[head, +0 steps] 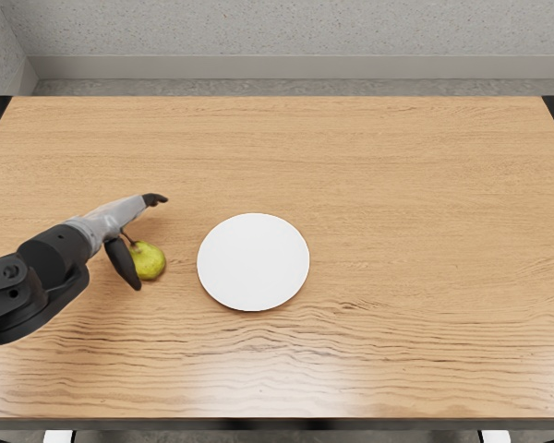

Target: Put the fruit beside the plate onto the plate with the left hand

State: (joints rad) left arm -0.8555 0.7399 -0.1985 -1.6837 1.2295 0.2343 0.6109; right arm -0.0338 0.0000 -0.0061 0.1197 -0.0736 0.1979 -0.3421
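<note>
left hand (120, 224): grey with dark fingertips, fingers spread, gripping nothing, one finger angled down just left of the pear (150, 260) | pear: small, rounded, yellow-green, short stem, lying on the table (397, 185) near the plate (253, 261) and left of its rim, not on it | plate: flat, round, plain white | table: pale wood with wavy grain

the left arm (23, 281) runs off the frame's left edge; a dark finger (125, 264) of the left hand (111, 227) covers the left side of the pear (151, 261)
</note>
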